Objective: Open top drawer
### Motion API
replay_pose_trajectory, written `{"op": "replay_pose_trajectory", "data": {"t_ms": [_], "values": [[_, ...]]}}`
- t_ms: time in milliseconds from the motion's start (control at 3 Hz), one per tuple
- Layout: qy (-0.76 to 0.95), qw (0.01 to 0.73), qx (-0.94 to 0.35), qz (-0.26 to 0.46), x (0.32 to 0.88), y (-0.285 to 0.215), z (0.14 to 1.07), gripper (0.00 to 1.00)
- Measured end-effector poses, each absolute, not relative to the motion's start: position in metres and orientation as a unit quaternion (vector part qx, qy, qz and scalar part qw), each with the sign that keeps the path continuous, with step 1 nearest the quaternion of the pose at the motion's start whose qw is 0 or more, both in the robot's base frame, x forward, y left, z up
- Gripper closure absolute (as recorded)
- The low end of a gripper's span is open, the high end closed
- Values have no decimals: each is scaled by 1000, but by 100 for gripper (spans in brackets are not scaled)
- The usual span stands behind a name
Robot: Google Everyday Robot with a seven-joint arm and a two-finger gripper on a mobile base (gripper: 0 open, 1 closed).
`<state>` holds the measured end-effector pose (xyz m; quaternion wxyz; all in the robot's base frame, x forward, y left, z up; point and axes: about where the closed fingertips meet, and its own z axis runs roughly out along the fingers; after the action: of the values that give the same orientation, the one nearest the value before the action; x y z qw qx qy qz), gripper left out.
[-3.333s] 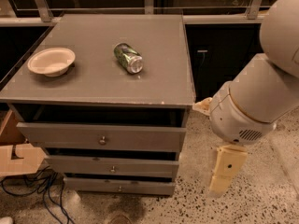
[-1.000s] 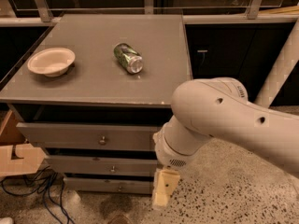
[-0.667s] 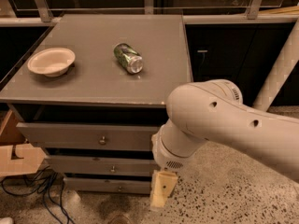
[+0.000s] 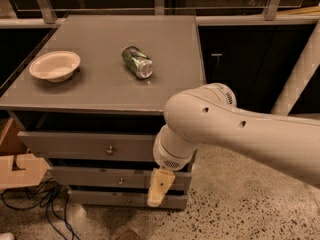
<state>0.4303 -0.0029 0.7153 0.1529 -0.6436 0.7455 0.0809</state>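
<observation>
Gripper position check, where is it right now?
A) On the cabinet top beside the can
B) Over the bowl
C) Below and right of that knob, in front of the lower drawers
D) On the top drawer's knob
C. The gripper hangs in front of the two lower drawers, below and to the right of the knob on the top drawer, clearly apart from it.

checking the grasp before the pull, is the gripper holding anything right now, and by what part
Nothing appears held. The gripper hangs in front of the lower drawers, below and right of the knob of the top drawer, not touching it.
</observation>
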Motion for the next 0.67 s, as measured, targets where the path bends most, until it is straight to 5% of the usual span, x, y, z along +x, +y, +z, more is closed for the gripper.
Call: {"op": "replay_pose_trajectory", "data": {"t_ms": [667], "values": [[751, 167, -634, 83, 466, -4, 694, 0]]}}
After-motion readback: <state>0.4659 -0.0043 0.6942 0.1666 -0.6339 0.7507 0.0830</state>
